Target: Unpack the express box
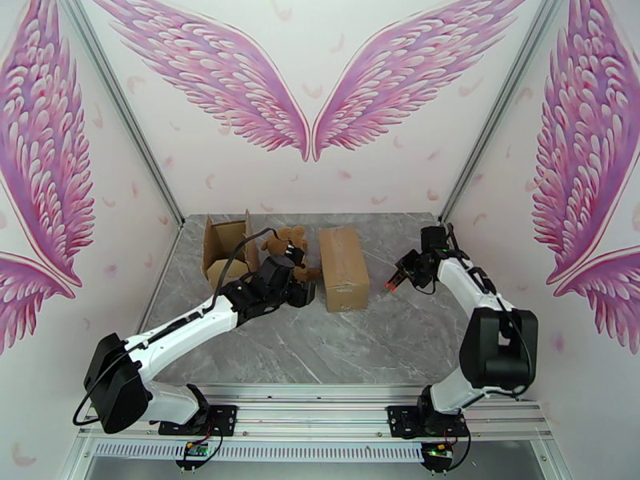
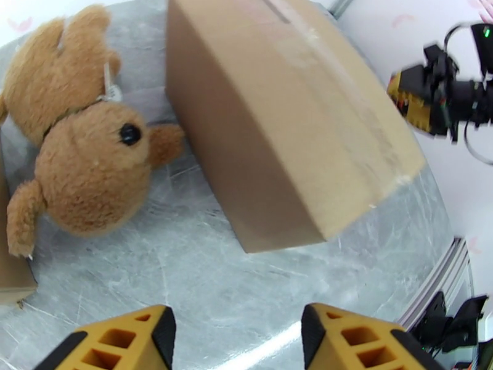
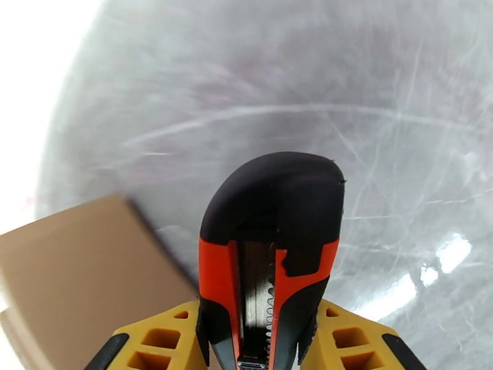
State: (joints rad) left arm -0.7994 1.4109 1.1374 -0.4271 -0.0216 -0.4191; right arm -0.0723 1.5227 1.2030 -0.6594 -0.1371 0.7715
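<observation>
Cardboard express box (image 1: 344,268), brown and taped shut along the top, lies flat around the middle of the grey marble-look surface (image 1: 384,346), closer to the far edge than the near one. Just to its left there's a fuzzy brown plush bear (image 1: 290,248) lying on the surface, one paw right by the box's side. Past that, toward the far left corner, sits a second brown cardboard box (image 1: 226,250) with its flaps open.

Left end effector (image 2: 237,331) hovers low over the surface, just on the near side of the bear and the express box's near left corner. Its yellow fingers (image 2: 132,340) are spread a fair bit with nothing between them.

Right end effector (image 1: 398,282) hangs off to the right of the express box, clear of it. It's pinching an orange-and-black plastic utility knife (image 3: 271,260) between its fingers, rounded black end sticking out ahead. Can't tell if the blade's out.
</observation>
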